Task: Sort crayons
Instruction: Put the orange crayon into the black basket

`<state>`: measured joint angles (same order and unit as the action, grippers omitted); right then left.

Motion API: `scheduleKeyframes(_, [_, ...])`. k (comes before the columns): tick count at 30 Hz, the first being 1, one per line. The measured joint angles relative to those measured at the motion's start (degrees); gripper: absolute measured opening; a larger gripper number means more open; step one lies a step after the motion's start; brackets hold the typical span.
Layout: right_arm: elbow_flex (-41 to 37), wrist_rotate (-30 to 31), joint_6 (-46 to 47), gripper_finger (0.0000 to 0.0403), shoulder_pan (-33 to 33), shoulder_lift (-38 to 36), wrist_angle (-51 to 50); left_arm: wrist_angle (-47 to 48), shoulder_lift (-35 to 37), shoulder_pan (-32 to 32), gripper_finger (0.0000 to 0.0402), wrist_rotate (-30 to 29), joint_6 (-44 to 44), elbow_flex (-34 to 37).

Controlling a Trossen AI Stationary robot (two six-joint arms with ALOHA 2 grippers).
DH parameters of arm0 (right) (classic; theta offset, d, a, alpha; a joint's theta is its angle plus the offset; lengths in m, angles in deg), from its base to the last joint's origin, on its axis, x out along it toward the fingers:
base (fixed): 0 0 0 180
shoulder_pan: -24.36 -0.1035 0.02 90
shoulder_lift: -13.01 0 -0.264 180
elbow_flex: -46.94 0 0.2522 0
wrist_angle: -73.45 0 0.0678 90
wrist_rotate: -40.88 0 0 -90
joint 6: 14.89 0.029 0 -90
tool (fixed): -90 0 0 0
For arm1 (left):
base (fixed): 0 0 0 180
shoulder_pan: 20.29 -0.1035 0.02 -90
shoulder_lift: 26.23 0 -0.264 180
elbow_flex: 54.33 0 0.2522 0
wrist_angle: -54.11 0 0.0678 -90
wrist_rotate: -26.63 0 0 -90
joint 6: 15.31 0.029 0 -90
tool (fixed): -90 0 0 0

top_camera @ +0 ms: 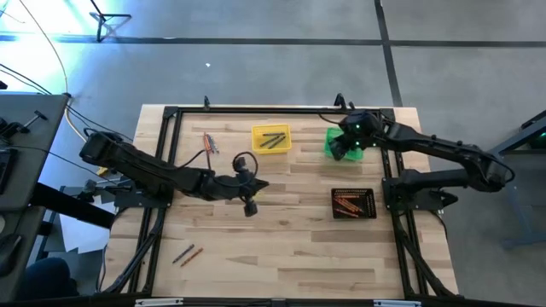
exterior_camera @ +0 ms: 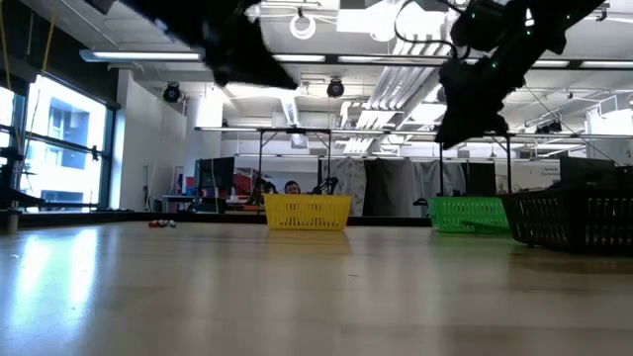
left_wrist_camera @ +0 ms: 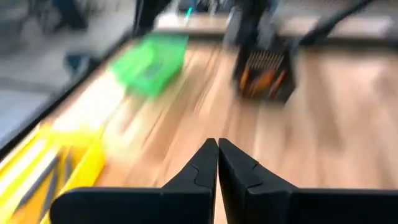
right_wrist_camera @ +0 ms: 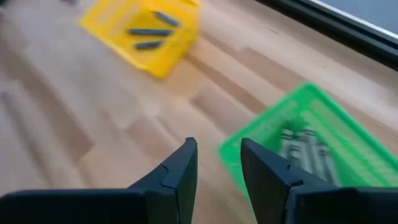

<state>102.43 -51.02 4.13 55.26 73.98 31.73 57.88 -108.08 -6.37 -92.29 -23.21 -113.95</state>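
Sort looks mostly done, w/ a few strays left. Yellow bin [top_camera: 271,138] holds grey crayons [right_wrist_camera: 149,31]; green bin [right_wrist_camera: 323,143] has greyish ones in it [right_wrist_camera: 303,144]; black bin [top_camera: 353,203] is packed w/ orange-red ones [top_camera: 351,204].

Still loose on the table [top_camera: 290,247]: a small cluster of crayons [top_camera: 209,142] near the far edge, beside the yellow bin, and two more [top_camera: 187,254] near the front-left corner, well apart from any bin. Judging by colour, orange ones belong in black bin, grey in yellow or green.

Right gripper [right_wrist_camera: 217,163] hangs at the green bin's edge, fingers parted, nothing between them; prob. just at a drop-off there, though I can't confirm. Left gripper [left_wrist_camera: 217,149] sits mid-table between yellow bin and the front strays, fingers pressed together, empty.

Left to do, by my read: both stray groups, approx. a handful of sticks. The left arm is nearest to both groups.
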Motion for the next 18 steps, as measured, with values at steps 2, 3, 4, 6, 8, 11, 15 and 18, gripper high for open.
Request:
scheduleKeyframes(2, [1.3,-0.4,0.0,0.0119,-2.3,0.0,0.0,8.0,1.0,0.0,0.0009,-0.8,-3.5,0.0])
scheduleKeyframes(3, [1.8,-0.4,0.0,0.0119,-3.6,0.0,0.0,12.0,1.3,0.0,0.0011,-0.8,-5.4,0.0])
scheduleKeyframes(4, [2.3,-0.4,0.0,0.0119,-4.8,0.0,-0.1,15.9,1.6,0.0,0.0014,-0.8,-7.5,0.0])
scheduleKeyframes(6, [3.2,-0.6,0.3,0.0119,-7.2,0.0,-0.1,23.9,1.8,0.0,0.0021,-0.7,-11.8,0.0])
scheduleKeyframes(8, [3.8,-0.6,0.5,0.0119,-9.5,0.0,0.2,31.0,1.8,0.0,0.0029,0.5,-15.9,0.0])
scheduleKeyframes(11, [4.4,-0.5,2.3,0.0119,-12.7,0.0,1.2,39.7,1.8,0.0,0.0043,3.9,-21.1,0.0])
scheduleKeyframes(15, [4.4,-0.5,4.1,0.0119,-16.5,0.0,3.3,46.7,1.8,0.7,0.0062,10.1,-23.5,0.0])
scheduleKeyframes(18, [4.4,0.2,5.2,0.0119,-18.9,0.0,3.8,48.3,1.8,1.3,0.0077,13.5,-23.5,0.0])
